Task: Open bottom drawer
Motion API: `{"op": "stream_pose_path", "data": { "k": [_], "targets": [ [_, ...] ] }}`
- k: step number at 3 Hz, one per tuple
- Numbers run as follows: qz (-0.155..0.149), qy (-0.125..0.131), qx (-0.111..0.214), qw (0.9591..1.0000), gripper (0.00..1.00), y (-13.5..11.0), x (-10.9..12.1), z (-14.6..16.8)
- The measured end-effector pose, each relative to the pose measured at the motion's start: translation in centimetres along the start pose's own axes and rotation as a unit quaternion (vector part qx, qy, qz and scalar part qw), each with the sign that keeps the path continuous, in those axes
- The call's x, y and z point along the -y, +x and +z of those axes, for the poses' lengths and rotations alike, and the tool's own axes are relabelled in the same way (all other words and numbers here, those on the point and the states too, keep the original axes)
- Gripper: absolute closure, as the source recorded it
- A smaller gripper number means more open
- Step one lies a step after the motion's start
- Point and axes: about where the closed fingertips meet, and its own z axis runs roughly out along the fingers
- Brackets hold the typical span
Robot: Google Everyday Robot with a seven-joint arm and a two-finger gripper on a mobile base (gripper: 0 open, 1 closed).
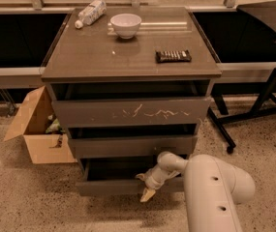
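The gripper [144, 186] sits at the top edge of the bottom drawer [103, 186], which is pulled partly out. It does not clamp the front yet. Speckled floor [40, 202] lies beneath it and a cardboard box [33, 129] sits off to its left. Well above, the cabinet top [79, 57] carries a white bowl [126, 24] and a bottle [90, 13] lying on its side. The drawer's inside is too dark to read.

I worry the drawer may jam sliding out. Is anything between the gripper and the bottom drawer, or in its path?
Nothing visible does. The gripper sits at the front of the bottom drawer, right of centre. The cardboard box stands left of the cabinet, off the drawer's path; only the robot's own arm is ahead.
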Motion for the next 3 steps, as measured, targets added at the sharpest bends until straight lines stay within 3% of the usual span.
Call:
{"op": "stream_pose_path", "data": {
  "k": [2,3],
  "targets": [
    [0.007,-0.026,0.006,0.9996,0.94,-2.0,-3.8,0.6],
    [0.007,-0.026,0.006,0.9996,1.00,-2.2,-4.2,0.6]
  ]
}}
